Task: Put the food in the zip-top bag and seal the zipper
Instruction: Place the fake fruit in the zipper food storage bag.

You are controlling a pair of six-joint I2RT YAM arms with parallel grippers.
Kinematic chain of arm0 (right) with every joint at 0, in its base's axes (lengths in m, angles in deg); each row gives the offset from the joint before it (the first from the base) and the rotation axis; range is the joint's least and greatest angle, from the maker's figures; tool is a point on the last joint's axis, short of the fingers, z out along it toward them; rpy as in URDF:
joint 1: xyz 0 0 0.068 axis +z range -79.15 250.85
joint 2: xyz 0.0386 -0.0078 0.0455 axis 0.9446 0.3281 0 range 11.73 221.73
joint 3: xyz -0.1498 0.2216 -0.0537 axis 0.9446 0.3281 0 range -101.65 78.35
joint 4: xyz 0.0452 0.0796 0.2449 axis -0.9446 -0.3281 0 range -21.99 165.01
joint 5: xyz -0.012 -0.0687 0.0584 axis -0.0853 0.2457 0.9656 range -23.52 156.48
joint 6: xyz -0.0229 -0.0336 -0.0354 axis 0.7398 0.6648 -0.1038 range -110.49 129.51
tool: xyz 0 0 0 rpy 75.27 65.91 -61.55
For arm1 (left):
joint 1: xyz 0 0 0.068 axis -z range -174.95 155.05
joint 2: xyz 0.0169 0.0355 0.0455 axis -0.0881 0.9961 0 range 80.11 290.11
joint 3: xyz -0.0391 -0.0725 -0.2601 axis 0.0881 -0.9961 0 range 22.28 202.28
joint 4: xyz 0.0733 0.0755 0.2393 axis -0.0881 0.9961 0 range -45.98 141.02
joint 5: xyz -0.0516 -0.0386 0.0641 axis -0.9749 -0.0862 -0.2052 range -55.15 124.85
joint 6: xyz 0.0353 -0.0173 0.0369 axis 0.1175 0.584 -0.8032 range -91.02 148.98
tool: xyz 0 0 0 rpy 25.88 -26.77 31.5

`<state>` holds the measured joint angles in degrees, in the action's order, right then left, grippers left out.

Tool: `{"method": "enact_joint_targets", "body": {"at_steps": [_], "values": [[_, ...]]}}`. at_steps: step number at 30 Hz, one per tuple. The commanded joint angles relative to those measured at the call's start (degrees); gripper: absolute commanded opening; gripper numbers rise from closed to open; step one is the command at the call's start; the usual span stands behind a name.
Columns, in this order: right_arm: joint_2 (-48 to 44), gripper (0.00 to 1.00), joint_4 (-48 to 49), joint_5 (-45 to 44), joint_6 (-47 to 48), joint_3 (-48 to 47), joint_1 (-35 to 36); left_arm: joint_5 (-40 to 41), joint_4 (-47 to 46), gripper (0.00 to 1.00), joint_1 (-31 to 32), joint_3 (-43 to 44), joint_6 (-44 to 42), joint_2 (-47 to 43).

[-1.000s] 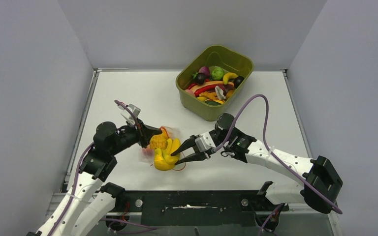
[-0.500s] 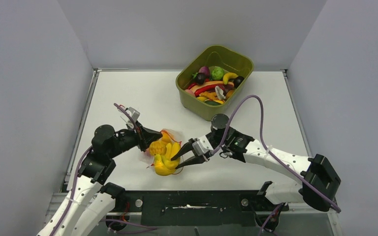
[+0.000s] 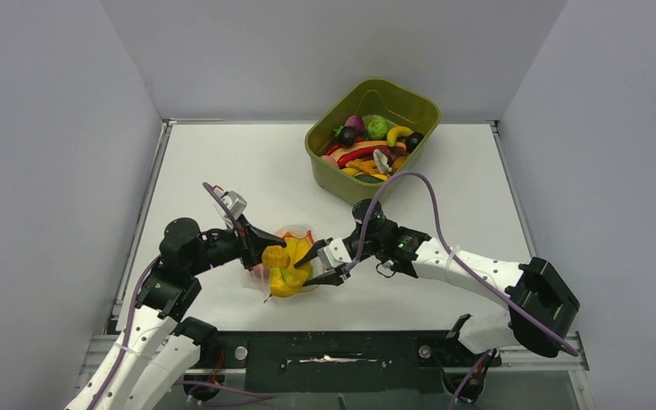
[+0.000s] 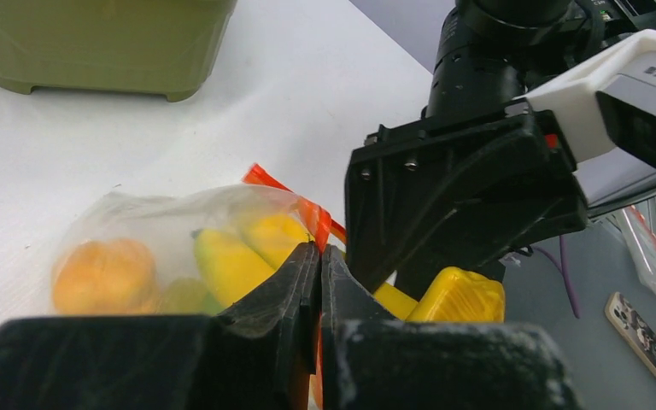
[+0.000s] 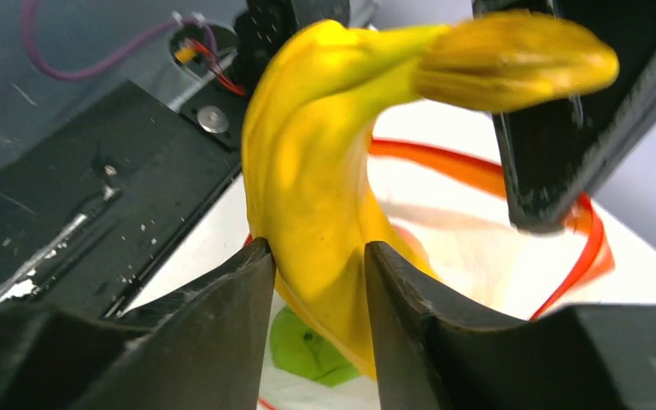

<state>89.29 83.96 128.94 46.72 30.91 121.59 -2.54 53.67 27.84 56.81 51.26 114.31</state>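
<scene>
The zip-top bag (image 3: 290, 242) lies near the table's front, with a peach-orange fruit (image 4: 102, 275) and yellow bananas (image 4: 226, 266) showing through its clear side. My left gripper (image 3: 259, 248) is shut on the orange-red zipper (image 4: 320, 224) at the bag's mouth edge and holds it up. My right gripper (image 5: 316, 252) has a yellow banana (image 5: 307, 179) between its fingers, both touching it. The banana stands in the bag's mouth, over a green lime (image 5: 303, 352). From above, the right gripper (image 3: 313, 266) sits right against the yellow food (image 3: 284, 275).
An olive-green tub (image 3: 410, 101) with more toy food stands at the back right. The black front rail (image 3: 333, 350) runs just below the bag. The left gripper's finger (image 5: 555, 145) hangs close above the banana's tip.
My right gripper has moved down with the banana, into the bag's mouth, and its jaws have widened a little. The left gripper has kept hold of the zipper edge.
</scene>
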Motion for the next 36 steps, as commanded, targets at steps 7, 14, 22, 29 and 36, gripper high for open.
{"method": "enact_joint_targets", "body": {"at_steps": [7,14,22,29,36], "values": [[-4.7,0.47,-5.3,-13.5,6.3,1.7,-0.2,-4.1,-4.0,0.0,0.1,1.1,0.0,-0.8],[-6.2,0.2,-2.7,-12.4,2.8,2.9,1.2,-3.3,-4.1,0.0,0.1,0.9,0.1,-0.6],[-2.5,0.36,0.7,-17.4,1.6,1.5,1.5,-4.6,-5.2,0.0,0.1,0.7,1.0,-0.4],[-7.9,0.7,-2.1,-20.1,-2.7,3.6,1.6,-2.9,-6.0,0.0,0.1,0.5,2.2,-0.8],[-13.5,0.73,0.2,-19.6,-14.8,4.7,4.6,-1.4,-6.9,0.0,0.1,0.2,3.2,-0.4]]}}
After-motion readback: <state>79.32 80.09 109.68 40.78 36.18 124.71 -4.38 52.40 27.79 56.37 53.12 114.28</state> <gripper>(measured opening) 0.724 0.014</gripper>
